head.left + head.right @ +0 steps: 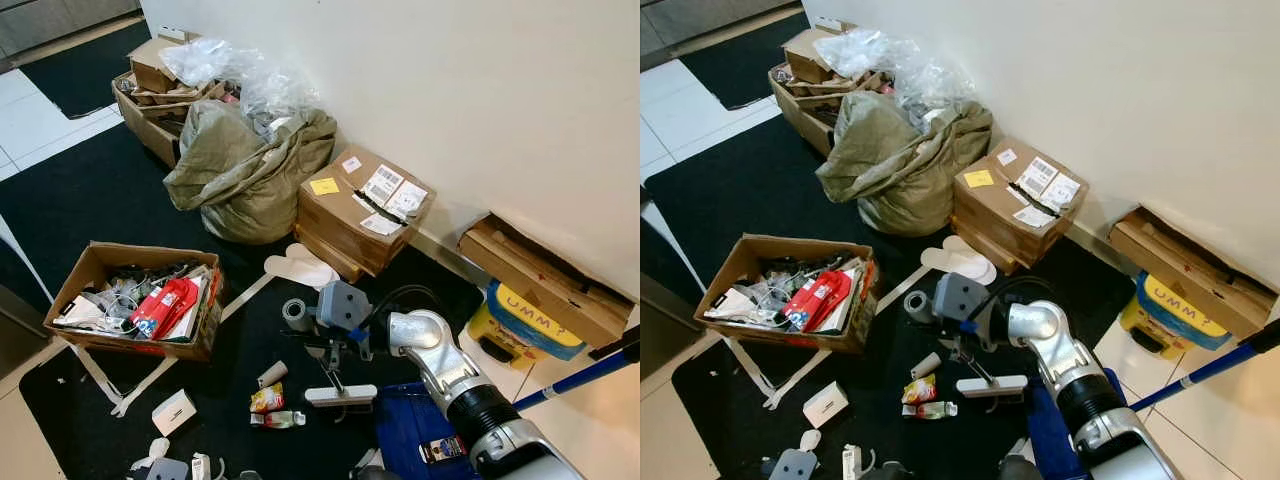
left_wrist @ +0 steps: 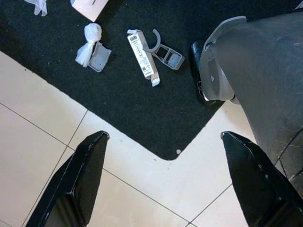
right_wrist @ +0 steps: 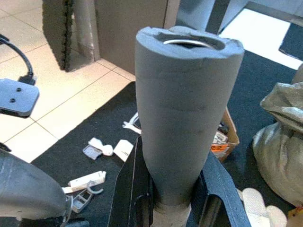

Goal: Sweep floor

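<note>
While my right end effector sits low over the black mat, the litter lies just to its left. Right wrist view: it's clamped round a grey foam handle, pointing upright. Left wrist view: left end effector hangs wide, idle.

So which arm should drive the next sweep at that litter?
Right. The right gripper is shut on the foam handle, with the sweeper head beside the litter. The left gripper hangs open, empty.

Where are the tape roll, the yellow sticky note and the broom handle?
Tape roll [image 1: 296,313], left eye view, its side.
Yellow sticky note [image 1: 324,186], left eye view, centre.
Broom handle [image 3: 182,123], right wrist view, foam grip.
</note>
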`<state>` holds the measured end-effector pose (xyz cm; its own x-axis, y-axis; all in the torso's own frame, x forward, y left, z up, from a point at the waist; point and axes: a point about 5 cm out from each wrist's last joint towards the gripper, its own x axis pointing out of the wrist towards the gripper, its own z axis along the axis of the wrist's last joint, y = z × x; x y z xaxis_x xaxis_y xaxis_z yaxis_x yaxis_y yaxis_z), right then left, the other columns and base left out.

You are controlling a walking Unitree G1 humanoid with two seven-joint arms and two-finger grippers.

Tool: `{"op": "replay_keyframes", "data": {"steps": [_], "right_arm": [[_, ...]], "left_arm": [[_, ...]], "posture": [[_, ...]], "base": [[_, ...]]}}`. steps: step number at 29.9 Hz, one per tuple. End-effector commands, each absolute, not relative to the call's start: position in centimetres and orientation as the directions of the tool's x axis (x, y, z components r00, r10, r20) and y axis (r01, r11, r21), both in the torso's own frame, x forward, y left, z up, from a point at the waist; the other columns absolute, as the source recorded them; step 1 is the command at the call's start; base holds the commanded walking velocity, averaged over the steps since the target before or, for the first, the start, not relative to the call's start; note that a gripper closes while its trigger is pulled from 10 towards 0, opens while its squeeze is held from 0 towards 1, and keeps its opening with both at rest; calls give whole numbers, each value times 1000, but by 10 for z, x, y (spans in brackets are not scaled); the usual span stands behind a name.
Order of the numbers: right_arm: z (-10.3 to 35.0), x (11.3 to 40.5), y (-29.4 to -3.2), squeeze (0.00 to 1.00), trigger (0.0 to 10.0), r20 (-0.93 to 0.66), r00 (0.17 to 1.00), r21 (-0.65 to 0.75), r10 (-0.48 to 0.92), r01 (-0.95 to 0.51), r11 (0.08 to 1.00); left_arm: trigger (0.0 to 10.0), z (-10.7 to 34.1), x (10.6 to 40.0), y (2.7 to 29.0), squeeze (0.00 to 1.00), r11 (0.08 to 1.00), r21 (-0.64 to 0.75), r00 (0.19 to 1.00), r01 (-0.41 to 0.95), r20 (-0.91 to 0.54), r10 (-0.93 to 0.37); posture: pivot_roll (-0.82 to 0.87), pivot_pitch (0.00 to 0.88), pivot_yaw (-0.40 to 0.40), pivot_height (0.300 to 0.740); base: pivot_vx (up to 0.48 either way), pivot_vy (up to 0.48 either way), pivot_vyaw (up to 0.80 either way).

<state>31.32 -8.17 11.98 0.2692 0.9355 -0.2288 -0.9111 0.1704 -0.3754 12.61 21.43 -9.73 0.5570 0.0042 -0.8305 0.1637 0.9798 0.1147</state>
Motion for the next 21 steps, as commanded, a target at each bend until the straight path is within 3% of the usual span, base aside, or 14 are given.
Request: {"op": "replay_keyframes", "data": {"steps": [1,13,21], "right_arm": [[119,310,-83,0,10000,-208,249,-322,946,-931,174],[120,310,-89,0,10000,-211,268,-317,940,-929,193],[143,333,-93,0,10000,-83,474,-413,877,-817,402]], "left_arm": [[10000,-102,115,209,0,979,95,515,181,-857,-12],[10000,-102,119,205,0,977,93,515,191,-857,-19],[10000,-103,124,196,0,976,88,517,200,-856,-29]], "posture": [[-64,180,15,740],[-69,169,13,740],[-77,149,4,740]], "base": [[0,0,0],[0,0,0],[0,0,0]]}}
